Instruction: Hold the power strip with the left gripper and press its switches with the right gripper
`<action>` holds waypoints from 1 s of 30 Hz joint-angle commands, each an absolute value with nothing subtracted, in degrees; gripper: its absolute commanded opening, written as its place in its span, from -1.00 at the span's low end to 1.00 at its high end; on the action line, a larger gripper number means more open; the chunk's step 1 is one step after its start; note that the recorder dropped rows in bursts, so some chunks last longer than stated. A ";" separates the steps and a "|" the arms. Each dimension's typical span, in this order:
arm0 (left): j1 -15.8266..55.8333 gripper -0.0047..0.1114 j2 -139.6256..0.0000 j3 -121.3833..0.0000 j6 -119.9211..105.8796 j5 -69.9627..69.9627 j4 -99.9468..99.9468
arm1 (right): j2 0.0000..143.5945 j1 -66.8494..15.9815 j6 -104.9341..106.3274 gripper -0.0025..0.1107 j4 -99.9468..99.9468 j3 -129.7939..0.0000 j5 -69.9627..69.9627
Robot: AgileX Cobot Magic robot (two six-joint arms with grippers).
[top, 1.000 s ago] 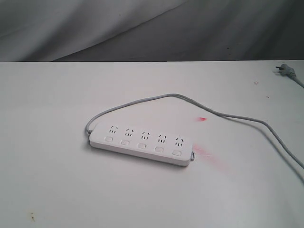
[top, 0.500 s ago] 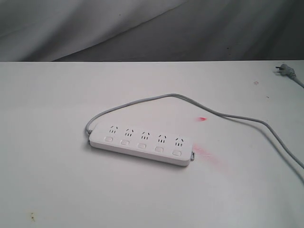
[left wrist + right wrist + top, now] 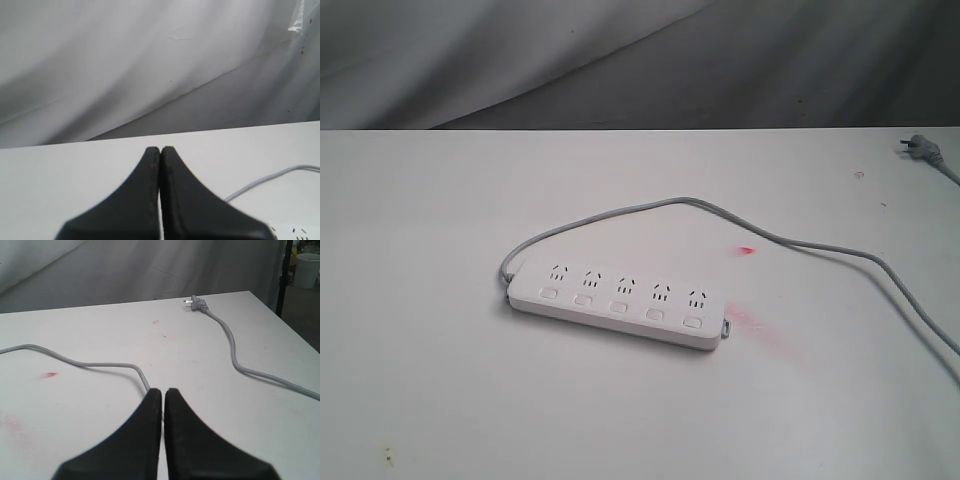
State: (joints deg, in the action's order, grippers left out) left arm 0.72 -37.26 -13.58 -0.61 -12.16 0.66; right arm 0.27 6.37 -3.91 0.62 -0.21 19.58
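Observation:
The white power strip [image 3: 617, 302] lies flat in the middle of the table, its five sockets above a row of five white switches [image 3: 619, 307]. Its grey cord [image 3: 800, 243] loops from the strip's left end across to the right. Neither arm shows in the exterior view. In the left wrist view my left gripper [image 3: 160, 149] is shut with nothing in it, above bare table, with a corner of the strip [image 3: 295, 232] and a bit of cord [image 3: 270, 177] beside it. My right gripper [image 3: 163, 391] is shut and empty, over the cord [image 3: 100, 364].
The cord's plug [image 3: 917, 147] rests at the far right of the table [image 3: 440, 380], also seen as the plug [image 3: 194, 303] in the right wrist view. Red smudges [image 3: 750, 322] mark the table beside the strip's right end. A grey cloth backdrop [image 3: 620, 60] hangs behind.

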 commanded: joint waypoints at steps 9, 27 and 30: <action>0.66 -0.92 -24.24 -0.84 0.00 -18.04 1.11 | 0.00 6.84 -3.53 -0.92 0.39 0.00 19.02; 0.66 -0.92 -5.79 0.00 0.00 -11.18 1.11 | 0.00 6.84 -3.53 -0.92 0.39 0.00 19.02; 0.66 -0.92 -1.34 0.00 0.00 -2.25 1.11 | 0.00 6.84 -3.53 -0.92 0.39 0.00 19.02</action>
State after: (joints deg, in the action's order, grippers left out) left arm 0.72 -5.08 -0.26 -0.61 -10.41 0.94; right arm 0.27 6.37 -3.91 0.62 -0.21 19.58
